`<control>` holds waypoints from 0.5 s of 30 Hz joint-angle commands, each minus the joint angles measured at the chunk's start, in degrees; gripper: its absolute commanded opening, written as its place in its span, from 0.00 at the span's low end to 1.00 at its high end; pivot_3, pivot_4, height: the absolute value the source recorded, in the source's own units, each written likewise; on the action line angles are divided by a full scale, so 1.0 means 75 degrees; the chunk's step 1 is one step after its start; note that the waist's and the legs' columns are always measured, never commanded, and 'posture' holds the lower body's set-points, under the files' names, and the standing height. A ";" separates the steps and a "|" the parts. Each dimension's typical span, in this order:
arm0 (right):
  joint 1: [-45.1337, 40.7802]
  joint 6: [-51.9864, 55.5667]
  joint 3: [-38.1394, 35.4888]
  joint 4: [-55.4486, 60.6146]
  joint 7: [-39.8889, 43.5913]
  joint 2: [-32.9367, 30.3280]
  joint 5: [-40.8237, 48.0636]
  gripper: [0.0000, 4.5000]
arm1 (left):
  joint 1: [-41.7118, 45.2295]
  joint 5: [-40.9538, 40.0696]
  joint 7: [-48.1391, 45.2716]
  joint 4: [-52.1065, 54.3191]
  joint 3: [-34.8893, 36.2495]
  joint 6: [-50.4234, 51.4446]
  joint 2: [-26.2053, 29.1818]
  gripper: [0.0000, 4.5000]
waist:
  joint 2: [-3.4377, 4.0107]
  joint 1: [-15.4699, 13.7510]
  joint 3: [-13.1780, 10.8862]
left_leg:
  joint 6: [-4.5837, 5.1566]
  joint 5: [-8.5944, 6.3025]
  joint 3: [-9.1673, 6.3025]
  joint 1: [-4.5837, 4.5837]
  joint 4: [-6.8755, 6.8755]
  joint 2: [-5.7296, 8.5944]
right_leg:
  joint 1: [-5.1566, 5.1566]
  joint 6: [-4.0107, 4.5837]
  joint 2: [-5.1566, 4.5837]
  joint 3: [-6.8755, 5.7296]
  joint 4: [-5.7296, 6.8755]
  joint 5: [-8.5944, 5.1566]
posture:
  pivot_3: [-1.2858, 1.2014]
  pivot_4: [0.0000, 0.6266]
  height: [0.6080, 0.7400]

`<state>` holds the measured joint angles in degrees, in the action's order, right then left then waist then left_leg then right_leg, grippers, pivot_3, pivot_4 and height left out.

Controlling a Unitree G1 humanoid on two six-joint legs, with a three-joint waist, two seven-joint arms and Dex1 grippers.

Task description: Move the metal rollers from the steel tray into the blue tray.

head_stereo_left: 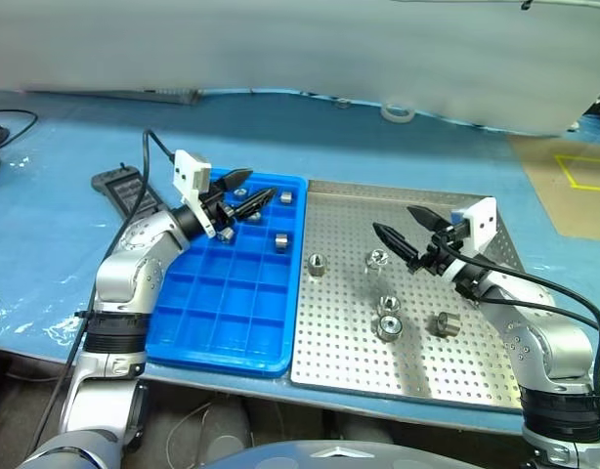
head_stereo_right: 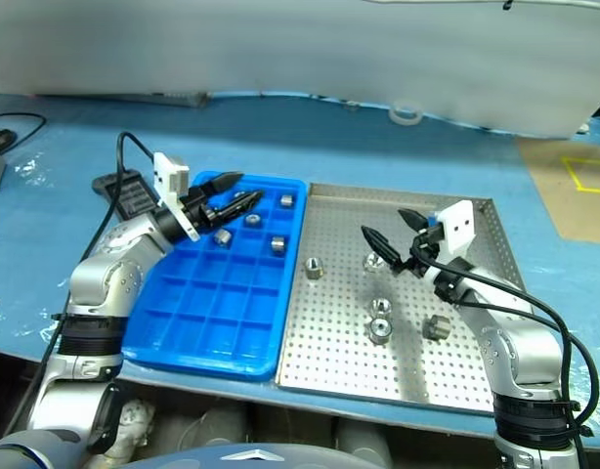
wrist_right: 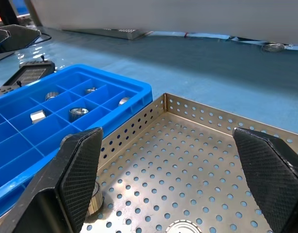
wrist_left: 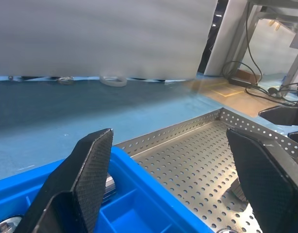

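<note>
I count five metal rollers (head_stereo_left: 387, 326) left on the steel tray (head_stereo_left: 476, 376), all in its middle band: one near the tray's left rim beside the blue tray (head_stereo_left: 217, 337), one under my right gripper (head_stereo_left: 406, 234), a close pair nearer the tray's front, and one lying on its side to the right of that pair. About six more already sit in the blue tray's far compartments. They look like solid steel to me: dense for their size, rigid, smooth and likely slippery, and the one on its side may roll. I would pinch each across its curved wall, fingers straddling it squarely. My right gripper hangs over the steel tray, fingers wide apart and empty. My left gripper (head_stereo_left: 243, 192) hovers over the blue tray's far compartments, fingers spread, holding nothing.
</note>
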<state>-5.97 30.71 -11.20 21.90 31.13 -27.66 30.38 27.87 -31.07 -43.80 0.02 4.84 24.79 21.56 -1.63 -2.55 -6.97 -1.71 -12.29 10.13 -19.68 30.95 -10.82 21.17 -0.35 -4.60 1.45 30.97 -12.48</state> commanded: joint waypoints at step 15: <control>-0.0482 -0.0159 0.0123 -0.0082 0.0232 -0.0124 -0.0018 1.00 | -0.0275 0.0066 0.0177 0.0559 -0.0025 -0.0124 -0.0228 0.88 | 0.0000 -0.0026 0.0000 | 0.0001 0.0000 -0.0001 -0.0003 -0.0001 0.0000 | 0.0001 0.0000 -0.0003 -0.0003 -0.0002 0.0000 | 0.52 0.24 1.00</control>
<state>-8.55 30.52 -10.10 20.93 32.23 -27.70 30.36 25.82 -30.23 -42.65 1.46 4.29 24.78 19.82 -1.63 -2.75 -6.97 -1.71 -12.29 10.12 -19.70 30.94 -10.83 21.17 -0.35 -4.61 1.41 30.96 -12.49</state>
